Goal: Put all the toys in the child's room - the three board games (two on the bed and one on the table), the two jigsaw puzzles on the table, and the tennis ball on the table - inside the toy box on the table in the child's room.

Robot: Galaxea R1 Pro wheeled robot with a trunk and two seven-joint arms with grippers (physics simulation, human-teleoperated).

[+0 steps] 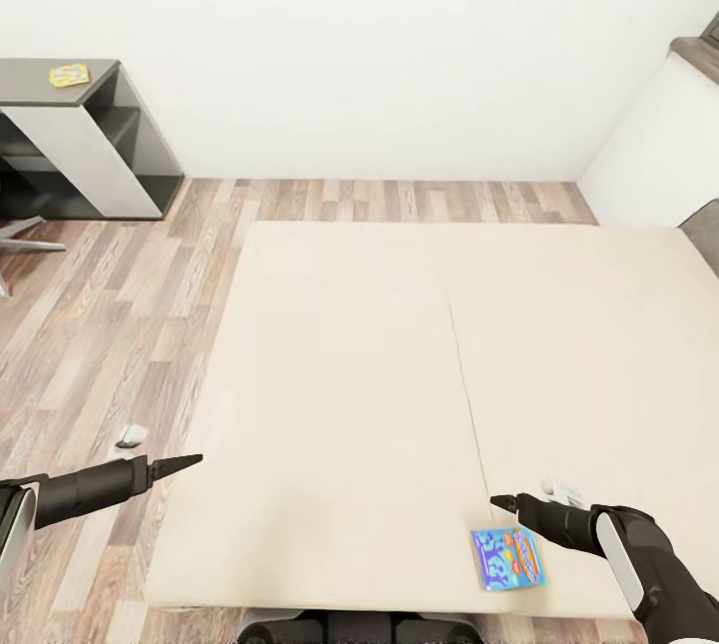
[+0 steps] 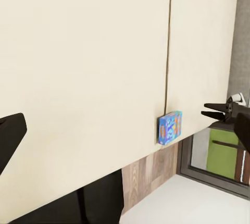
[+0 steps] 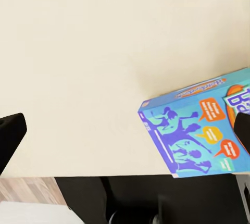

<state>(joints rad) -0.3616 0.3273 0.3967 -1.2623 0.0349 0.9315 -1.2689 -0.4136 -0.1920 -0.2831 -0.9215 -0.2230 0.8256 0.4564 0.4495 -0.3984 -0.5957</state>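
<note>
You face a plain white wall (image 1: 350, 45) that runs across the far side of the room, evenly lit with no strong shadows. Below it, the floor (image 1: 110, 324) is wood plank in mixed brown and grey tones, laid at a slant to your view. In the far left corner you have a dark-grey desk unit (image 1: 95, 140) with open shelves and a pale side panel, and beside it part of a grey chair base (image 1: 25, 235) rests on the planks. On your right, the white side wall has a dark wooden window sill on it.
</note>
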